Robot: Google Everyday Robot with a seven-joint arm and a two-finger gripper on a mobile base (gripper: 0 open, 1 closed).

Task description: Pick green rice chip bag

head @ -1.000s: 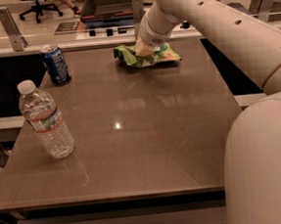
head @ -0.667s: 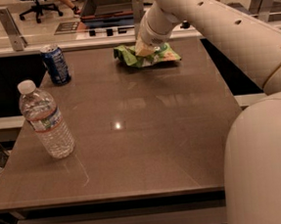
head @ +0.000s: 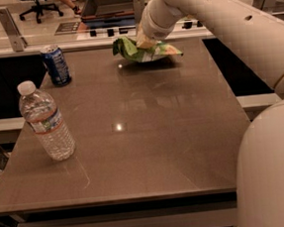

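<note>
The green rice chip bag (head: 128,50) is at the far middle of the brown table (head: 163,133). It is crumpled and bunched upward, and a dark shadow lies on the table under it. My gripper (head: 145,41) comes down from the upper right on the pale arm and is shut on the top of the bag. The bag looks held slightly above the tabletop. The fingertips are mostly hidden by the bag and the wrist.
A blue soda can (head: 56,65) stands at the far left of the table. A clear water bottle (head: 46,121) stands at the left, nearer the front. My arm and base fill the right side. A railing and an office chair lie beyond the far edge.
The bag has risen a little with the gripper and looks more bunched than before. The can and the bottle have not moved.
</note>
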